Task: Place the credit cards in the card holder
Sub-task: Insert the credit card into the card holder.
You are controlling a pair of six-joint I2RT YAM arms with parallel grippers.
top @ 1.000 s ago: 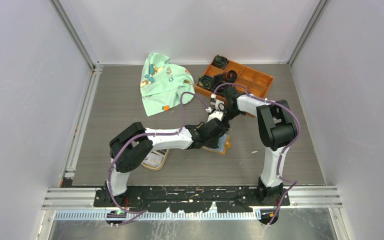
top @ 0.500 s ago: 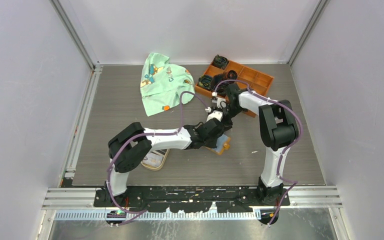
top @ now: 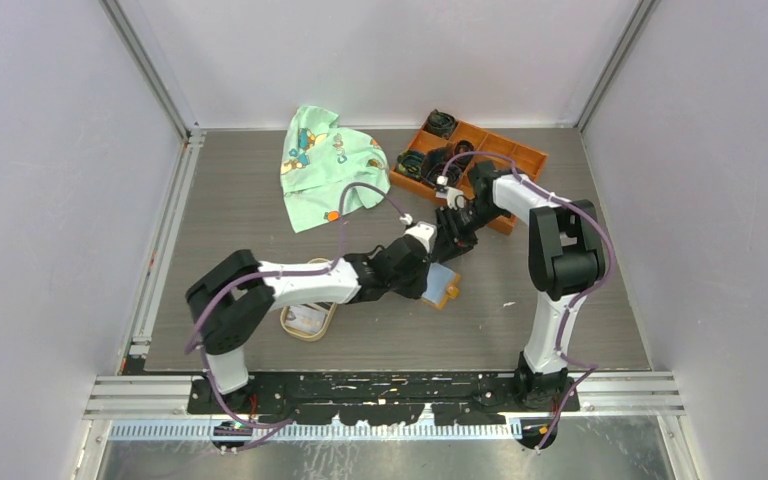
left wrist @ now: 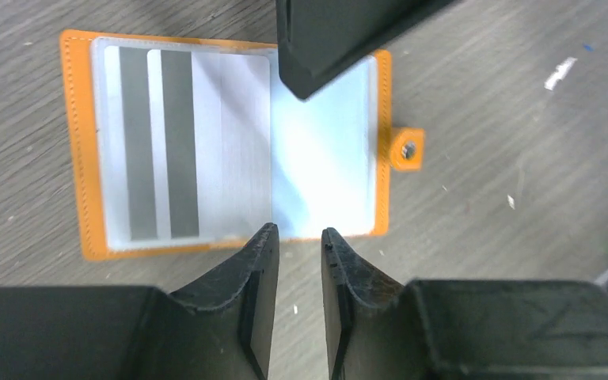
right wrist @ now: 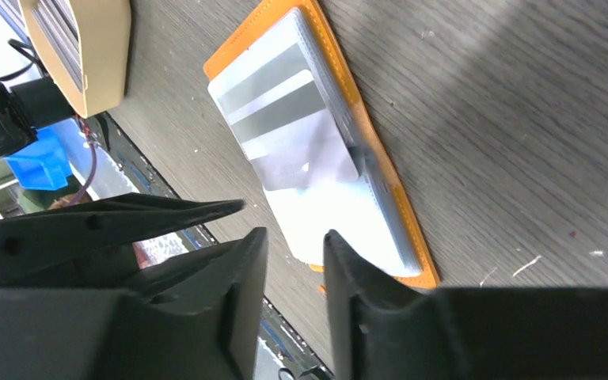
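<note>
The orange card holder (top: 444, 284) lies open and flat on the table, and also shows in the left wrist view (left wrist: 324, 158) and the right wrist view (right wrist: 348, 198). A grey-striped credit card (left wrist: 162, 142) sits in its left slot (right wrist: 273, 95). More cards (top: 305, 318) lie in the tan oval dish (top: 312, 330). My left gripper (top: 426, 268) hovers at the holder's near edge (left wrist: 299, 231), its jaws a narrow gap apart and empty. My right gripper (top: 457, 232) is just behind the holder (right wrist: 294, 237), also narrowly open and empty. One of its fingers (left wrist: 332, 39) hangs over the holder's far edge.
An orange compartmented tray (top: 505, 155) with dark coiled items stands at the back right. A green printed cloth (top: 325, 165) lies at the back middle. The tan dish also shows in the right wrist view (right wrist: 87, 47). Metal rails run along the table's left side.
My right gripper has pulled back from the holder toward the tray. My left arm's elbow has swung left and its gripper has drawn back a little, baring more of the holder.
</note>
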